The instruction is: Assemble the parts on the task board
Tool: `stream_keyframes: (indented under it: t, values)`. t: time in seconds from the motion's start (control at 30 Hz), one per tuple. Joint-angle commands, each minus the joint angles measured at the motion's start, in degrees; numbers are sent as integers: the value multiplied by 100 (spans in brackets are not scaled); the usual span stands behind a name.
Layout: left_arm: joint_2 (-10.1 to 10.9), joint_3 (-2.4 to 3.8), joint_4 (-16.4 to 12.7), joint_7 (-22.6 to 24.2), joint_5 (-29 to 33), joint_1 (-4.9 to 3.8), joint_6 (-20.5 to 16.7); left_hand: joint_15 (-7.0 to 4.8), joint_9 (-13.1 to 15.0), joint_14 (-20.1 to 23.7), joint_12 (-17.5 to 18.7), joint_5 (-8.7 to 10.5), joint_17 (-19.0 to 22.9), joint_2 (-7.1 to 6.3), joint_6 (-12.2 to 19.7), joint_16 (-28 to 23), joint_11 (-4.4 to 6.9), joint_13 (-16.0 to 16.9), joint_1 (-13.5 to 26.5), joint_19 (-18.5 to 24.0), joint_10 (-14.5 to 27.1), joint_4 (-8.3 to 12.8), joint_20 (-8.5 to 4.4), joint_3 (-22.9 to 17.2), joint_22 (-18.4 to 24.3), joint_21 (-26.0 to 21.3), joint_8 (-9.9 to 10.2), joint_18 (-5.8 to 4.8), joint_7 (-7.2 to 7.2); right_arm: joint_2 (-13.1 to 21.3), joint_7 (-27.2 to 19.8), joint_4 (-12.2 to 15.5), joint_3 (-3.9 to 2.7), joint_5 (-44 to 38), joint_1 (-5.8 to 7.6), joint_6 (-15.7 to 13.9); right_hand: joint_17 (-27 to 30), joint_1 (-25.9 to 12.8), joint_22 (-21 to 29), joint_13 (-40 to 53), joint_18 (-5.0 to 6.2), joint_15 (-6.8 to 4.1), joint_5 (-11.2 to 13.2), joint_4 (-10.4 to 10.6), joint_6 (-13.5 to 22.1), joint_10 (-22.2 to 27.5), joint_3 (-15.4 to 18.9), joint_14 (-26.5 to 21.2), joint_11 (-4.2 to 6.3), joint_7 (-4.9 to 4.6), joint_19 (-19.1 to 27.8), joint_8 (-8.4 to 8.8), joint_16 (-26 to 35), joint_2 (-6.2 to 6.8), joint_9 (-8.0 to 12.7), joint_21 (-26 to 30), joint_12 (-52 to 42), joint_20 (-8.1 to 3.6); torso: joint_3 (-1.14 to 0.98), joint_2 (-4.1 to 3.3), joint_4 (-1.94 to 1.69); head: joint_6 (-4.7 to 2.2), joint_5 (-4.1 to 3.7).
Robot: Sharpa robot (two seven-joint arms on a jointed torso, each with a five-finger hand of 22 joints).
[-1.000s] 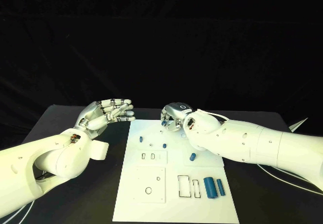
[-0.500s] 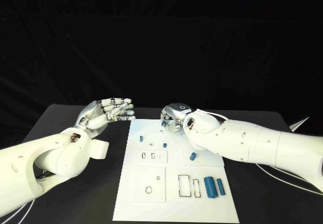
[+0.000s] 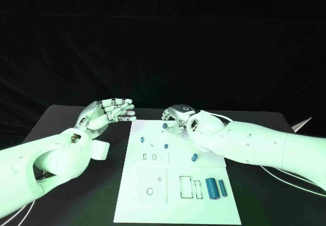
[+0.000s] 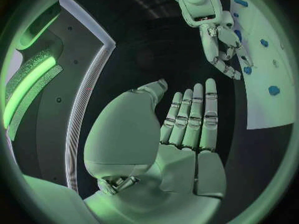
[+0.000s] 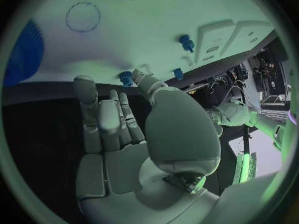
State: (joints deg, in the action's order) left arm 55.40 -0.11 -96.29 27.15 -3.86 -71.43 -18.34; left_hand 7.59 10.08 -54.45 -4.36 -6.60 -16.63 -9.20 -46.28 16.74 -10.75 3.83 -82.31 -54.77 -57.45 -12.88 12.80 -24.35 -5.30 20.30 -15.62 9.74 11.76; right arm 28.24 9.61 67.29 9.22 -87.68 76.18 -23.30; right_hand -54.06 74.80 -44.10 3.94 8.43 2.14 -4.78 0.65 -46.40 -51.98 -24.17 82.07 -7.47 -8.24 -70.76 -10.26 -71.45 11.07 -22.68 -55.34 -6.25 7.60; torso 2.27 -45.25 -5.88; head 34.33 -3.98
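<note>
Head view: the white task board (image 3: 178, 188) lies flat in the middle of the black tabletop (image 3: 54, 127), its long side running away from the robot.

Left hand (image 3: 109, 114): raised just beside the board's far left corner, over the tabletop. Its fingers are straight and close together, with the thumb apart from them. It holds nothing. The left wrist view shows the same hand (image 4: 168, 134) with its palm bare and its fingers laid side by side.

Right hand (image 3: 178, 116): at the far end of the board, fingers pointing down toward the board surface. A small blue part (image 3: 165, 125) sits at its fingertips. The right wrist view shows the thumb tip next to a blue part (image 5: 126, 77) at the board edge, with the other fingers (image 5: 106, 124) bent unevenly; whether the part is pinched or only touched cannot be told.

Parts on the board, head view:
- a small blue peg (image 3: 142, 139) near the left edge, far half;
- a second blue peg (image 3: 166, 146) near the centre line;
- a blue piece (image 3: 194, 157) beside the right forearm;
- two blue cylinders (image 3: 216, 188) lying side by side near the right edge, close half, just beside rectangular outlines (image 3: 190, 186).
</note>
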Motion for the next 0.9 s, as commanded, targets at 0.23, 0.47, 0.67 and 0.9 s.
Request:
stream_keyframes:
  t: [0.23, 0.47, 0.67, 0.9]
  values:
    - [8, 4, 27, 4, 17, -10, 78, 38, -5, 2, 26, 37, -12, 6, 53, -26, -27, 0, 52, -3, 1, -4, 38, -50, 13, -25, 33, 68, 267, 827, 63, 860, -54, 268, 39, -193, -224, 207, -322, 51, -30, -108, -43, 167, -191, -317, 282, 118, 130, -110, -330, 20, -138, -106, -59, -191, -426, -82, -24, 26, 82, -70, -4]
    - [-20, 3, 79, 9, 19, -10, 108, 38, -5, 2, 26, 37, -12, 6, 53, -26, -27, 0, 52, -3, 1, -4, 38, -50, 13, -25, 33, 68, 267, 1564, -15, 1339, -98, 1266, 183, -129, -1053, 65, -1424, 256, -224, -219, -131, 281, -502, -1582, -201, 348, 271, -119, -810, 19, -657, 75, -73, -1062, -813, -187, -53, 57, 118, -109, -5]
    - [-62, 1, 152, 9, 19, -7, 119, 38, -4, 1, 28, 38, -15, 13, 53, -30, -27, 1, 51, -3, 0, -2, 38, -56, 16, -28, 34, 69, 266, 1896, -27, 1391, -110, 1656, 237, 259, -1525, -6, -2041, 1270, -324, -371, -284, 279, -376, -2314, 146, 446, 478, 13, -1018, 12, -950, 326, -142, -1544, -2007, -342, -64, 58, 145, -129, -38]
    - [-70, -1, 182, 14, 19, -4, 124, 38, -4, 1, 28, 38, -15, 13, 53, -30, -27, 1, 51, -3, 0, -2, 38, -56, 16, -28, 34, 69, 266, 2003, 73, 1230, -112, 1774, 249, 583, -2707, 193, -3216, 6743, -536, -253, -315, 689, -99, -2653, 1086, 631, 346, -76, -1361, -150, -1544, 73, -328, -2434, -6921, -231, -72, 52, 135, -106, -48]
